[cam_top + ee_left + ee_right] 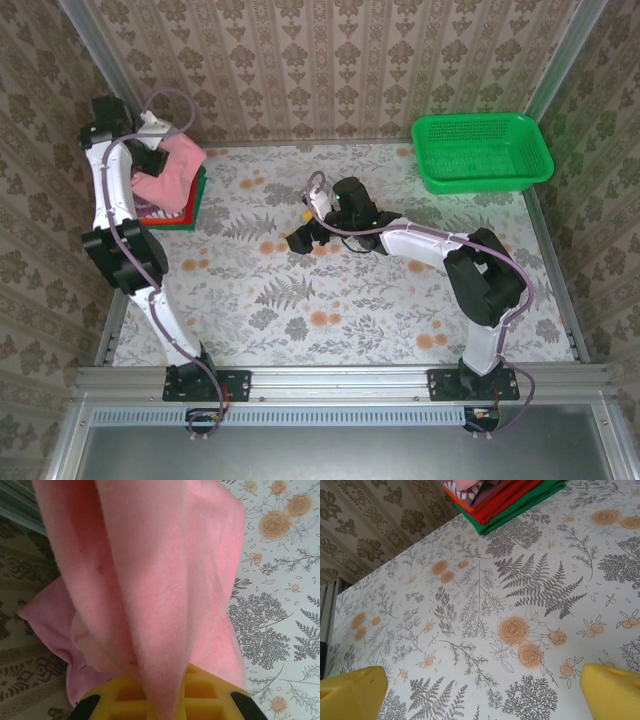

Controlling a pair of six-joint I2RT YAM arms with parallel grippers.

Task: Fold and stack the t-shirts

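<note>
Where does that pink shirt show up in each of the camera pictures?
Top external: the pink shirt lies at the far left, on top of the folded stack.
Left wrist: close up in the centre, running from top to bottom.
Right wrist: a pink sliver at the top edge, probably it, above the stack.
Shared landmark: the floral tablecloth.

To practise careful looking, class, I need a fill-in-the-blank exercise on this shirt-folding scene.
The t-shirt in the left gripper is ___. The bottom shirt of the stack is ___. The basket stands at the far ___ corner of the table. The right gripper hovers ___, holding nothing.
Missing: pink; green; right; open.
</note>
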